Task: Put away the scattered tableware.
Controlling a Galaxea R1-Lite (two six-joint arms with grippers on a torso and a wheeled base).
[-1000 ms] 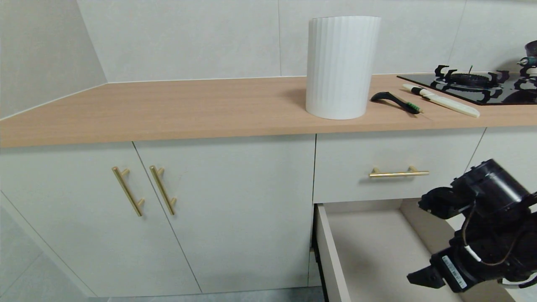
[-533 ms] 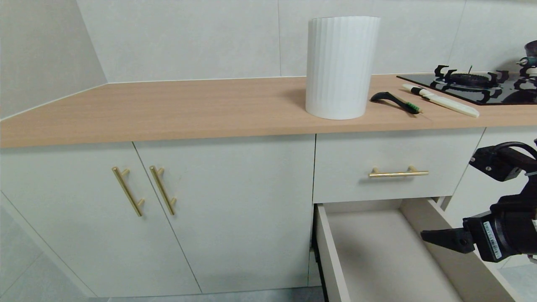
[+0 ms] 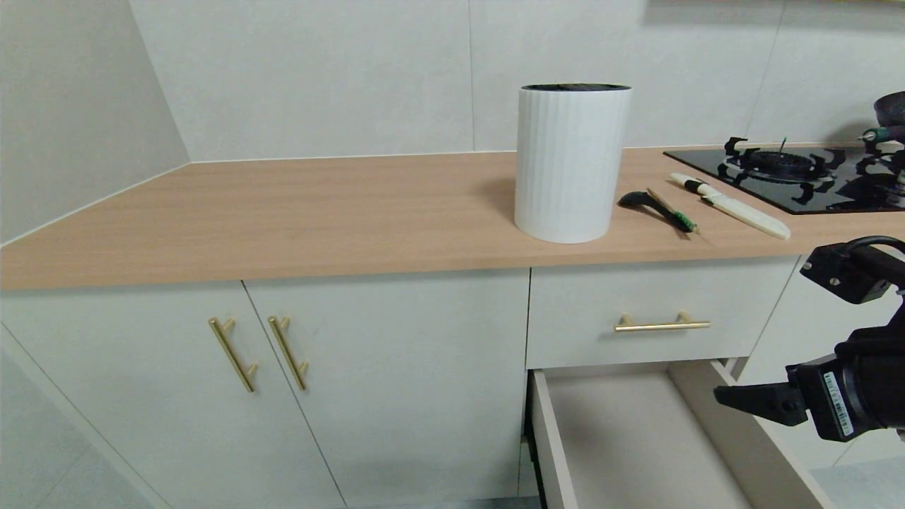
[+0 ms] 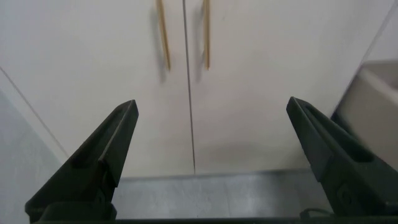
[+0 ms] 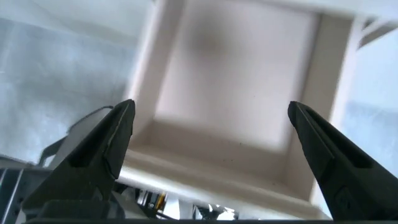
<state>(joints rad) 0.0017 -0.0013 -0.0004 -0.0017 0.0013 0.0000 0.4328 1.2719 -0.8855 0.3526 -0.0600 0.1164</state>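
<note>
Fingers point(image 5: 102, 149) on our right gripper point(image 5: 208, 118) are standing wide apart and gripping nothing, and they are looking down into the pale open drawer point(image 3: 548, 431). We are hanging that gripper low, off the drawer's right side and well under the wooden tabletop point(image 3: 318, 212).

What we are after is sitting higher up. The black-handled utensil with the green tip point(image 3: 657, 208) and the white knife with the black band point(image 3: 732, 205) are lying side by side on the tabletop. They are resting between the tall white ribbed canister point(image 3: 573, 166) and the black glass hob point(image 3: 792, 173). Both are lying above our right fingers and a little to our left, near the front edge over the closed drawer with the brass handle point(image 3: 661, 324).

Their long axes are running diagonally, from back left towards front right, so we are judging that the fingers need turning across that line.

Our left gripper point(image 4: 211, 109) is also gaping open, down in front of the cream cupboard doors point(image 4: 249, 93) and well apart from the pieces. So we are reckoning the right arm is the nearer one.
</note>
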